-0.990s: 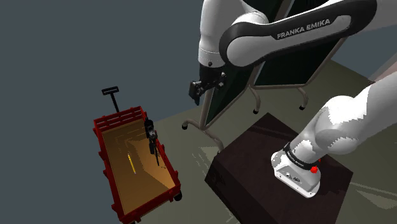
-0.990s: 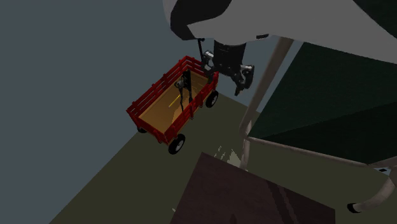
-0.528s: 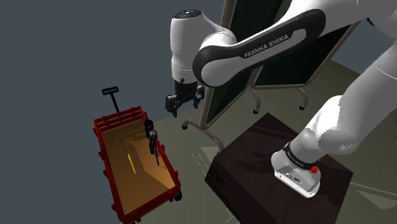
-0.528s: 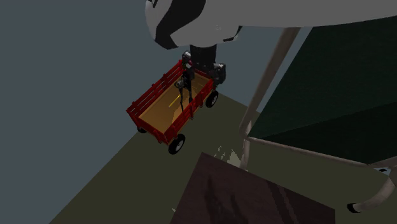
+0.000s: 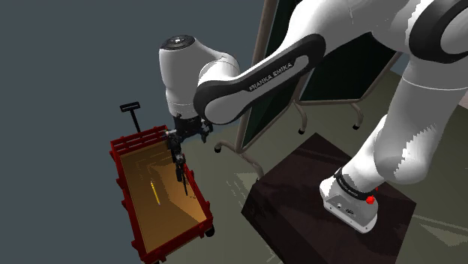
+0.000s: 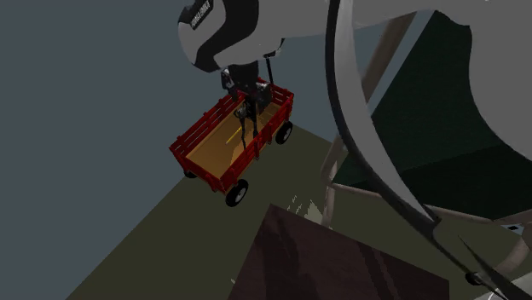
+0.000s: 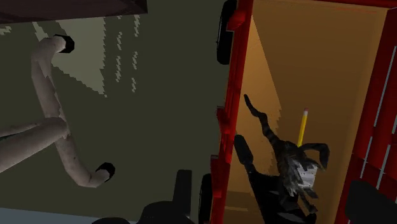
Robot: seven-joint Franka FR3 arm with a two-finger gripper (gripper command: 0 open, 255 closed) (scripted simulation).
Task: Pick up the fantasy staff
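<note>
A red wagon point(image 5: 120, 169) with a wooden bed, black wheels point(image 6: 236, 193) and a black pull handle point(image 5: 130, 107) stood on the olive floor point(image 6: 162, 247). A yellow pencil point(image 5: 154, 192) lay in its bed. Beside the wagon stood a dark green folding screen point(image 5: 341, 79) on pale tubular legs point(image 7: 54, 114) with black feet.

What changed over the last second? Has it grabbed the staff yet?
The gripper swung away from the green screen, toward the shoulder view's left and down. It is now open at the top of the dark staff, which leans in the red wagon. Nothing is grasped yet. The staff, wagon and yellow pencil stayed put.
</note>
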